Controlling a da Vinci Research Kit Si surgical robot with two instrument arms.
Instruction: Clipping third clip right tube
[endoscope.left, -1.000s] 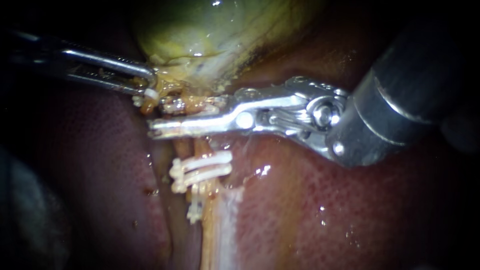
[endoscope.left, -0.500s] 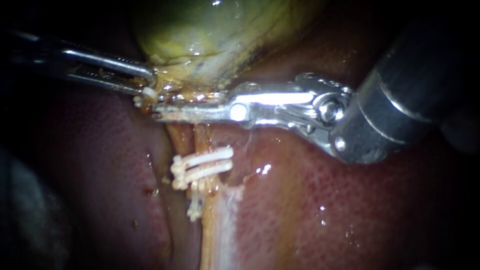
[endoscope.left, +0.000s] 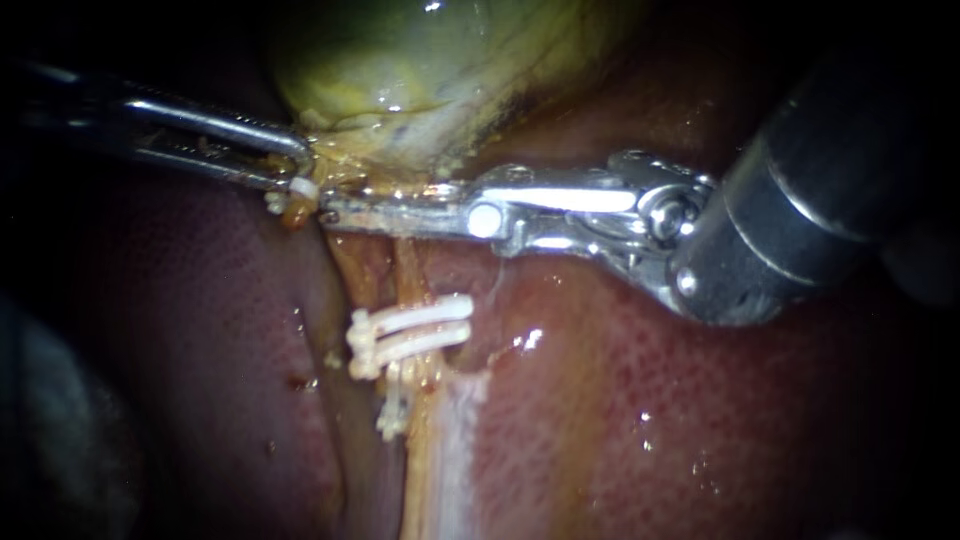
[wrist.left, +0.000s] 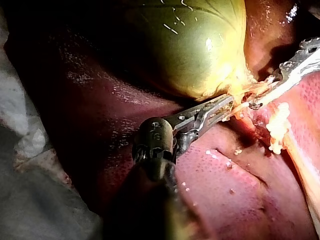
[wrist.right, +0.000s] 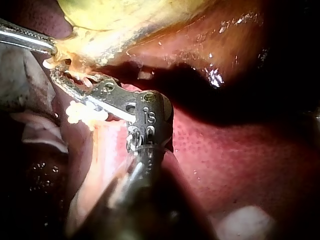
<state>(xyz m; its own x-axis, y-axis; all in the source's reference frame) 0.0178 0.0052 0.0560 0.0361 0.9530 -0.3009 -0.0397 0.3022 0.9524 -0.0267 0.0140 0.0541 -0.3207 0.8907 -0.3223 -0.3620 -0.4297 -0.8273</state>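
Note:
The green-yellow gallbladder (endoscope.left: 420, 60) lies over the dark red liver (endoscope.left: 650, 400). My left instrument (endoscope.left: 300, 170) is shut on the gallbladder's lower end, also seen in the left wrist view (wrist.left: 222, 106). Two orange tubes (endoscope.left: 385, 265) run down from there side by side. My right instrument (endoscope.left: 335, 212) reaches in from the right, its jaws lying together across both tubes just under the gallbladder. A small white bit (endoscope.left: 303, 187) shows at their tip. Two white clips (endoscope.left: 415, 330) sit across the tubes lower down, with another white clip (endoscope.left: 392, 415) below them.
The right instrument's thick dark shaft (endoscope.left: 820, 190) fills the endoscope view's upper right. A pale strip of tissue (endoscope.left: 455, 440) runs along the tubes below the clips. Grey cloth (wrist.left: 30, 165) lies beside the liver in the left wrist view.
The right instrument's jaws stood apart around the tubes a second ago. They have closed on them and shifted slightly up toward the gallbladder. The left instrument has stayed put.

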